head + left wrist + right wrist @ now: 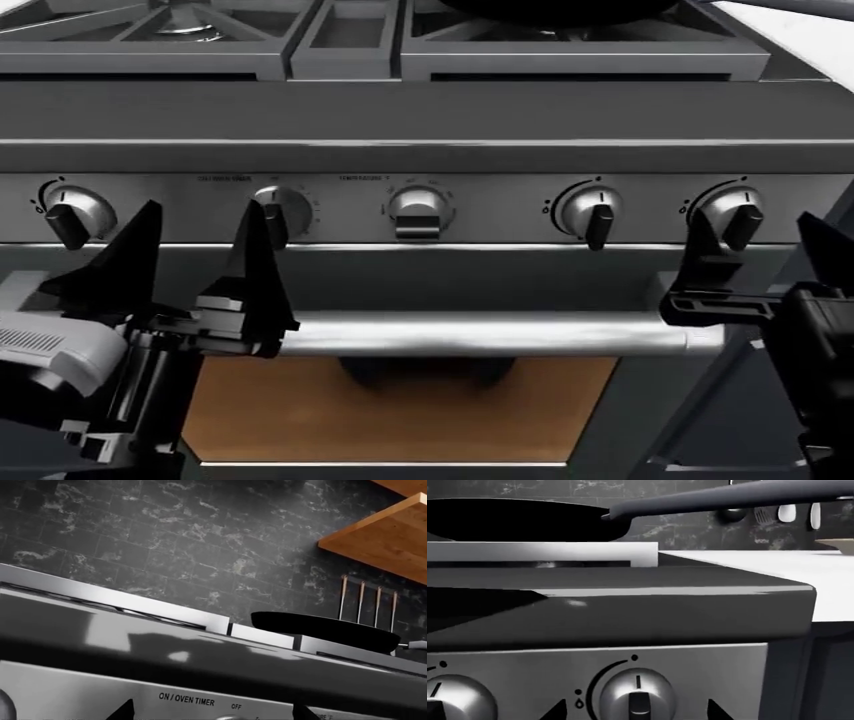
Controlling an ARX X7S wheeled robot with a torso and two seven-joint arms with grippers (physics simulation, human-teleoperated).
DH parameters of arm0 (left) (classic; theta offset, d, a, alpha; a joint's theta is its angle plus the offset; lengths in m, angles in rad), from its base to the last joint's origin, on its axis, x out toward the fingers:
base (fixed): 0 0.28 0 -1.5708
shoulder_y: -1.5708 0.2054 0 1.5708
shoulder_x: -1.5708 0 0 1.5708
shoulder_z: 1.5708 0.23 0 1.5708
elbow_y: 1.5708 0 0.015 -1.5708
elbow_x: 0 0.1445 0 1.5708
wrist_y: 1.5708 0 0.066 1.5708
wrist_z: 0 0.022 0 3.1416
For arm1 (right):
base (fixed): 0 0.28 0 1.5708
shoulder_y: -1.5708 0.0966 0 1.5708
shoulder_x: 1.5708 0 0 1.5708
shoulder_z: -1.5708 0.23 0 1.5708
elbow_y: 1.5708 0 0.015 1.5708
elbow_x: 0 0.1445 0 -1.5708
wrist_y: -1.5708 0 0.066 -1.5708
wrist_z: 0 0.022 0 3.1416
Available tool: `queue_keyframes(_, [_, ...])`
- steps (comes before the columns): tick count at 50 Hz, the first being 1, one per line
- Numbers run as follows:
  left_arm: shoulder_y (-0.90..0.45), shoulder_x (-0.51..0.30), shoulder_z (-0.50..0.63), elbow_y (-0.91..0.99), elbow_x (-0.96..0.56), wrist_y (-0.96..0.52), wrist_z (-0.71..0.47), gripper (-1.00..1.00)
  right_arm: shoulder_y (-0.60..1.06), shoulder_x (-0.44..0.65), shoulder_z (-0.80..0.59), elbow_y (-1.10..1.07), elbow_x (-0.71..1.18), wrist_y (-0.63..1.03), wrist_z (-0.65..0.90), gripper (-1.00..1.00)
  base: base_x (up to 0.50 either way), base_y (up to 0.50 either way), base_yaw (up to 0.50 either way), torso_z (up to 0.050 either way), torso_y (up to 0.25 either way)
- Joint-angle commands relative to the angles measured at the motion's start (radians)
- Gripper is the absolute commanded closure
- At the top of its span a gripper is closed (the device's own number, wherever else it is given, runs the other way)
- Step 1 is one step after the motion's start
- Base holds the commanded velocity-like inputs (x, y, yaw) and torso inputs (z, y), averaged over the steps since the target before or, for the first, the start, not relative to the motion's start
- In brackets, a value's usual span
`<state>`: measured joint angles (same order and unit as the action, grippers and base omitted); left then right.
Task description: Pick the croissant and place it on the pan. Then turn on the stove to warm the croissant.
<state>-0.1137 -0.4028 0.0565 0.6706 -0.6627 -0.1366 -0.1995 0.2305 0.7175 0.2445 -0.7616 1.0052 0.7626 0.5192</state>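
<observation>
Left claw (194, 255): both black fingers spread wide, nothing between them; tips stand in front of the control panel, one finger (256, 262) overlapping the second knob (280, 212) from the left, the other just beside the far-left knob (74, 212). Behind and below the fingers runs the steel oven bar handle (494, 333).

Right claw (767, 262): at 3 o'clock in the head view, partly cut by the frame edge. One finger (703, 268) rises just below the far-right knob (731, 213), the second shows at the edge; gap wide, holding nothing. In the right wrist view the two tips flank that knob at the bottom of the frame.

Stove (427, 110): dark grey front, five silver knobs in a row, the middle knob (419, 210) squarer. Silver-grey grates (200, 30) at 11 to 12 o'clock. Left wrist view reads "ON / OVEN TIMER" and "OFF" on the panel.

Pan (327, 630): black, sits on the right-hand burner, at 1 o'clock in the head view, only its lower edge in frame there. Its long grey handle (727, 497) reaches out over the white surface (787, 570) beside the stove.

Croissant: not visible in any view; the pan's inside is hidden from these low angles, so cannot tell whether it lies there

Beyond: dark marbled tile wall (167, 540), wooden shelf (380, 540), hanging utensils (367, 602)
</observation>
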Motion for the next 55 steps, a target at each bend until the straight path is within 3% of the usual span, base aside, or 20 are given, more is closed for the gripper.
queue_keyframes(1, [-0.004, -0.002, 0.003, -0.006, 0.000, 0.001, -0.004, -1.00, 0.024, -0.009, -0.040, 0.051, -0.037, -0.012, -0.029, -1.00, 0.00, 0.00, 0.00, 0.000, 0.000])
queue_keyframes(55, [-0.009, -0.011, 0.016, -0.023, -0.005, 0.008, -0.014, -1.00, 0.001, -0.029, -0.065, 0.065, -0.057, -0.040, -0.033, -1.00, 0.00, 0.00, 0.00, 0.000, 0.000])
